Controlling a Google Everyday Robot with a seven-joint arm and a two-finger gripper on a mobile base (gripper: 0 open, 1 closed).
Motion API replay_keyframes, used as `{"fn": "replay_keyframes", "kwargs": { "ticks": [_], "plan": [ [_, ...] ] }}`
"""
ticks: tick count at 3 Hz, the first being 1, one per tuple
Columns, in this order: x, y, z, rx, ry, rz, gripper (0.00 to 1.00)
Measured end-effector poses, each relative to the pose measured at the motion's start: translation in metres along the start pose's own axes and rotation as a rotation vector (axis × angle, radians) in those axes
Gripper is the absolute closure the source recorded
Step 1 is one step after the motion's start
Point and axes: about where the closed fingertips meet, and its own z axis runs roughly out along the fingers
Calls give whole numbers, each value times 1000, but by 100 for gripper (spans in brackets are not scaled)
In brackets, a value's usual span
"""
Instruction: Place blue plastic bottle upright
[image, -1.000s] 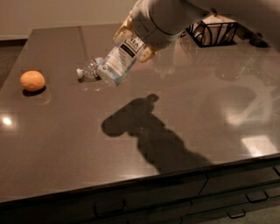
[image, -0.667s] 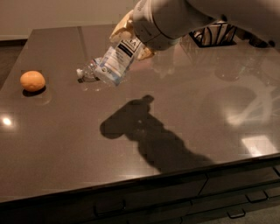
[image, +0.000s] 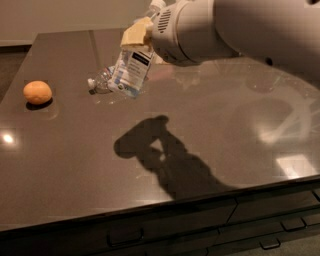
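Observation:
The blue plastic bottle (image: 132, 70) hangs in the air above the dark table (image: 225, 130), near its far left part. It is tilted, base down and to the left, white cap up and to the right by the arm. Its pale label with a dark square logo faces me. My gripper (image: 138, 36) is shut on the bottle's upper half, and a tan finger (image: 134, 33) lies across it. The bulky white arm fills the upper right of the view.
A slimmer clear bottle (image: 100, 81) lies on its side on the table, just behind and left of the held bottle. An orange (image: 37, 92) sits near the left edge. Drawers (image: 200, 235) run below the front edge.
The arm has swung closer and now hides the black basket at the back. The held bottle has turned from a steep slant toward more upright, its base lower over the table.

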Motion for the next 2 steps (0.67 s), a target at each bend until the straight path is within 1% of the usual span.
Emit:
{"fn": "replay_keyframes", "kwargs": {
  "ticks": [1,2],
  "plan": [
    [1,-2,0,2,84,-215,100],
    [5,-7,-2,2,106,-327,100]
  ]
}}
